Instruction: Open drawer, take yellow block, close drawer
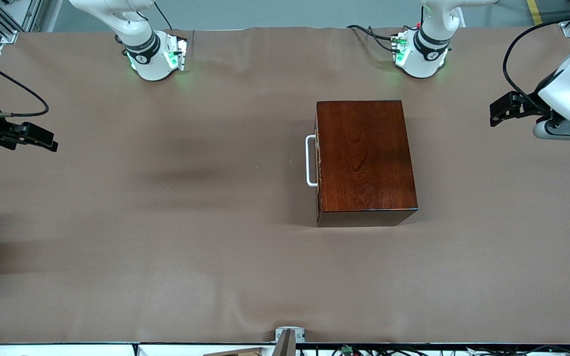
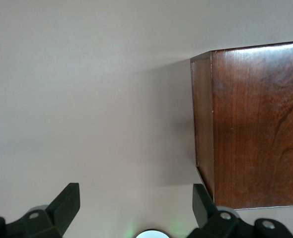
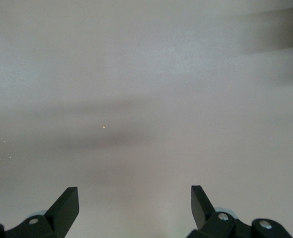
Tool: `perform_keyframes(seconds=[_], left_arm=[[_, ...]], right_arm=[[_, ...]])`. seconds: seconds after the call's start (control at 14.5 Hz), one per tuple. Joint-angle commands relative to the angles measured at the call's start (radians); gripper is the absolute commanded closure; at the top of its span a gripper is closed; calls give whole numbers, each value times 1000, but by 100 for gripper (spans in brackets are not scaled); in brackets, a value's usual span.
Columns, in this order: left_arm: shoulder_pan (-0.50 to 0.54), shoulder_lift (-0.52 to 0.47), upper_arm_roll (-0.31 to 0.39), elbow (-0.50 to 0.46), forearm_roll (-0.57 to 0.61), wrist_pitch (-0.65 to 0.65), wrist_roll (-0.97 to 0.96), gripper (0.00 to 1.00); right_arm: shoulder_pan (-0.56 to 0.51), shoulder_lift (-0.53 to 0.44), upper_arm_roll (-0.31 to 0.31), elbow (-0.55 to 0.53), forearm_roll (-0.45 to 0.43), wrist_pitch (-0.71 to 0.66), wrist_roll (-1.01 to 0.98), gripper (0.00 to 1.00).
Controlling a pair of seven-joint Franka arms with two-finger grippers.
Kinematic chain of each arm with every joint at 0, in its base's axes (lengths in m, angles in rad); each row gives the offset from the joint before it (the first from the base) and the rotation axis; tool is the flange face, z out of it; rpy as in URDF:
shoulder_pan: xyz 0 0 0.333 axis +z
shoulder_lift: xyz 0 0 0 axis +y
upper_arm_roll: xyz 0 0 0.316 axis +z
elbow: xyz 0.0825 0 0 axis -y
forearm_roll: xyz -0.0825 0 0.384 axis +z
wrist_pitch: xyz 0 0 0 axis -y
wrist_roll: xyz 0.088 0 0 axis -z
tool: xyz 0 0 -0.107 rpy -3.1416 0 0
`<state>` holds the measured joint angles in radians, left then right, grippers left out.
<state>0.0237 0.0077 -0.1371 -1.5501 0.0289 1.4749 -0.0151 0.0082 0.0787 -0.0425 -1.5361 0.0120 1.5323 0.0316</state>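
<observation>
A glossy dark reddish-brown wooden box (image 1: 364, 158) stands on the table toward the left arm's end. Its drawer is pushed in, and only the white U-shaped handle (image 1: 310, 161) shows, on the side facing the right arm's end. The yellow block is hidden. My left gripper (image 1: 500, 111) hangs open over the table's edge at the left arm's end, holding nothing. From the left wrist view the box (image 2: 256, 124) lies ahead of the spread fingers (image 2: 69, 201). My right gripper (image 1: 42, 141) waits open over bare table at the right arm's end, its fingers (image 3: 67, 203) wide apart.
A brown cloth (image 1: 166, 222) covers the whole table. The two arm bases (image 1: 154, 54) (image 1: 421, 54) stand along the edge farthest from the front camera. A small bracket (image 1: 289, 336) sits at the nearest edge.
</observation>
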Motion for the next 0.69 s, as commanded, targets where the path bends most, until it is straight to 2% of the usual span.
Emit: perform_keyframes(seconds=[0.0, 0.34, 0.62], left_arm=[[7, 0, -4, 18, -14, -18, 6, 0], [-2, 9, -4, 39, -14, -18, 3, 0], [-22, 72, -24, 73, -47, -18, -25, 0]], right_arm=[[-22, -16, 18, -10, -18, -1, -1, 0], [-22, -16, 18, -10, -18, -1, -1, 0], [-22, -16, 18, -10, -18, -1, -1, 0]])
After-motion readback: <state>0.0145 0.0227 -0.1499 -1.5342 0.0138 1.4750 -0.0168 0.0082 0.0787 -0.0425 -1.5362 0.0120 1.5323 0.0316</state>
